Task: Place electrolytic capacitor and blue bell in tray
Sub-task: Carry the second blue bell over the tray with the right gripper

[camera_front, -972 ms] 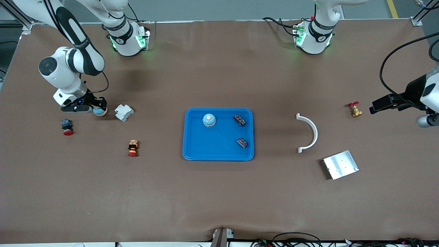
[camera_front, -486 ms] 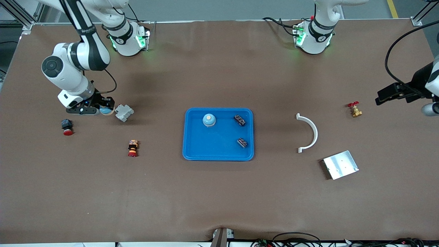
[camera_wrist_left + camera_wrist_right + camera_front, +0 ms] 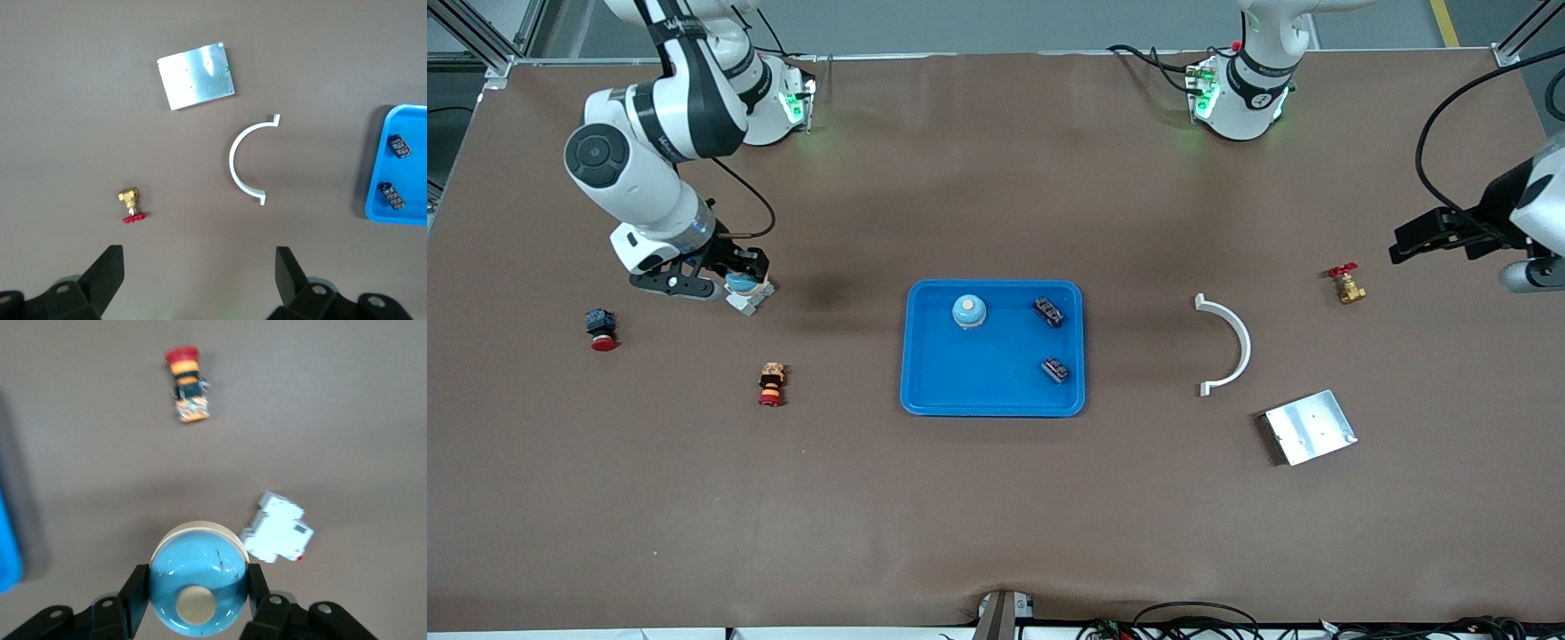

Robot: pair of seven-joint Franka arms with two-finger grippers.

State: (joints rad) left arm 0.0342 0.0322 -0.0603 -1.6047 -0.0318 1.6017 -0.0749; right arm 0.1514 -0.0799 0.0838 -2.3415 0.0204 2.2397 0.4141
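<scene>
The bright-blue tray (image 3: pixel 992 391) lies mid-table. In it sit one blue bell (image 3: pixel 968 311) and two small dark ribbed parts (image 3: pixel 1048 311) (image 3: pixel 1055 369). My right gripper (image 3: pixel 740 283) is shut on a second blue bell (image 3: pixel 198 580) with a cream button. It holds the bell well above the table, over a white breaker block (image 3: pixel 749 300), toward the right arm's end. My left gripper (image 3: pixel 1409 244) is open and empty, up in the air at the left arm's end, over bare table beside a brass valve (image 3: pixel 130 203). The tray's rim also shows in the left wrist view (image 3: pixel 373 167).
A red-capped push button (image 3: pixel 771 384) lies nearer the front camera than the breaker (image 3: pixel 277 535). A black and red button (image 3: pixel 600 327) lies at the right arm's end. A white curved piece (image 3: pixel 1227 345), the brass valve (image 3: pixel 1348 284) and a silver plate (image 3: pixel 1310 427) lie toward the left arm's end.
My right gripper has carried the blue bell toward the tray, from beside the black and red button to over the white breaker. My left arm has shifted only slightly.
</scene>
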